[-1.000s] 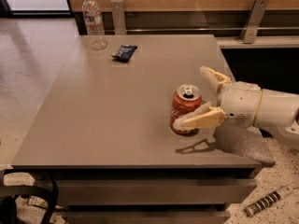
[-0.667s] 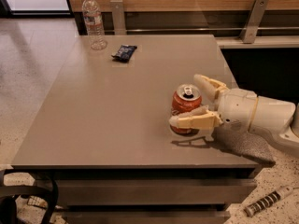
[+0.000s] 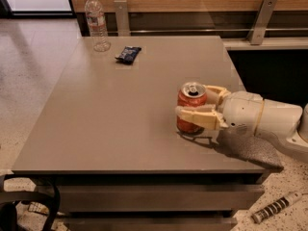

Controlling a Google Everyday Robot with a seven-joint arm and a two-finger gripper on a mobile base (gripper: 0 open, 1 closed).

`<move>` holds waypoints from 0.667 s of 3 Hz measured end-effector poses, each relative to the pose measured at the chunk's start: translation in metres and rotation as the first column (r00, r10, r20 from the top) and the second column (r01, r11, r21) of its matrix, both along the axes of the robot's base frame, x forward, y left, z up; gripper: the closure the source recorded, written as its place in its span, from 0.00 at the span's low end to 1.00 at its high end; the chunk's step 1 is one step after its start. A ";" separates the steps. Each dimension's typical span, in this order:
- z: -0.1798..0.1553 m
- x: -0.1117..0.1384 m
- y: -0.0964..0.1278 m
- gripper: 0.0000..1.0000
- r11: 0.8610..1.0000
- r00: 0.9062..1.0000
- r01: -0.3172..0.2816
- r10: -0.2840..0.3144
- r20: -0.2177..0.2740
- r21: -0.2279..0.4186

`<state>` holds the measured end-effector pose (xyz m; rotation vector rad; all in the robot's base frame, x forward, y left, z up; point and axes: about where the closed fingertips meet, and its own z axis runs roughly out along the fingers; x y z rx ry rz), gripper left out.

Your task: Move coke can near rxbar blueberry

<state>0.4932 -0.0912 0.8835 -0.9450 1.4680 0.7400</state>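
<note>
The coke can (image 3: pixel 189 98), red with a silver top, stands upright on the grey table (image 3: pixel 110 124) near its right front part. My gripper (image 3: pixel 193 101) reaches in from the right and is closing around the can, with one cream finger (image 3: pixel 198 115) across its front and the other behind it. The rxbar blueberry (image 3: pixel 128 54), a small flat dark blue wrapper, lies far off at the table's back left.
A clear plastic water bottle (image 3: pixel 97 22) stands at the back left corner, just left of the bar. A wooden wall with metal rail posts (image 3: pixel 260 20) runs behind the table. The table's right edge is close under my arm.
My gripper has moved left around the can and its fingers are closing in from a wide spread toward the can's sides. The can has been nudged slightly back.
</note>
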 end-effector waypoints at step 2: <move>0.002 -0.001 0.005 1.00 1.000 1.000 -0.008 0.008 0.002 -0.002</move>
